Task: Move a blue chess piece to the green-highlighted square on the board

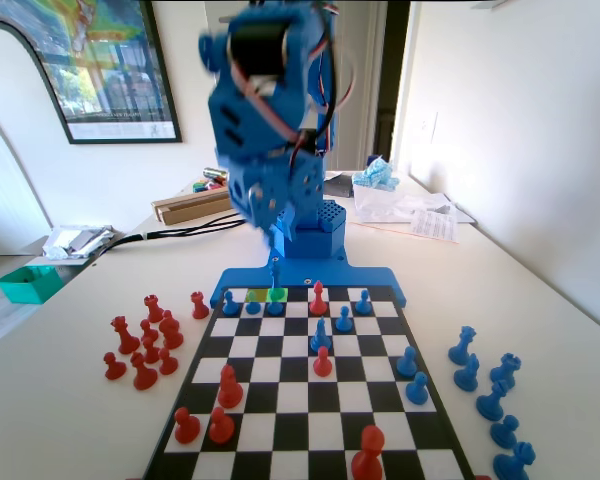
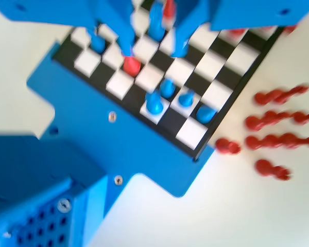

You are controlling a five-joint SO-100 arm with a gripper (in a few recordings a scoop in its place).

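Observation:
The slender blue chess piece (image 1: 275,285) stands upright on the green-highlighted square (image 1: 280,295) in the board's (image 1: 380,345) far row, in front of the arm's base. My gripper (image 1: 277,245) hangs just above the piece's pointed top, apart from it. In the wrist view the piece (image 2: 154,103) stands near the board's (image 2: 224,67) blue-rimmed edge. My gripper (image 2: 154,51) is nearly closed above the board with nothing held between its jaws. This view is blurred.
A yellowish-green square (image 1: 256,295) lies just left of the green one. Blue pawns (image 1: 230,303) and a red piece (image 1: 318,298) stand close by. Captured red pieces (image 1: 145,345) lie left of the board and blue ones (image 1: 490,390) right.

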